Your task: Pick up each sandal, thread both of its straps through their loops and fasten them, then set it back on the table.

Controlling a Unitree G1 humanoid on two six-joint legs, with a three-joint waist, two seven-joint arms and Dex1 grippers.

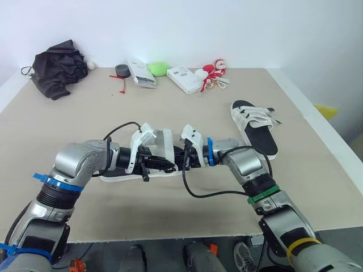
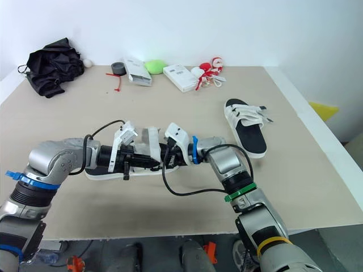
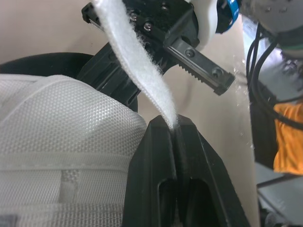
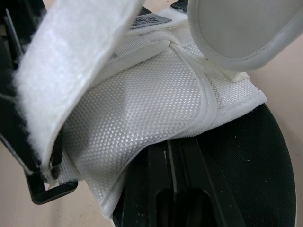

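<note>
A white-strapped sandal with a black sole (image 1: 125,177) lies at the table's middle, between my two grippers. My left gripper (image 3: 175,125) is shut on the tip of its loose white fuzzy strap (image 3: 142,71), which rises away from the fingertips. My right gripper (image 4: 173,156) comes in from the opposite side. Its fingers are closed together under the edge of the sandal's white mesh upper (image 4: 142,104). In the head views the two grippers meet tip to tip over the sandal, left (image 1: 165,165) and right (image 1: 180,160). A second sandal (image 1: 254,127) lies flat at the right.
Along the far edge sit a crumpled black cloth (image 1: 57,68), a dark tape roll (image 1: 121,70), two white boxes (image 1: 142,73) (image 1: 184,79), a green object (image 1: 159,68) and a red-and-white toy (image 1: 214,71). The table's right edge (image 1: 317,130) runs close to the second sandal.
</note>
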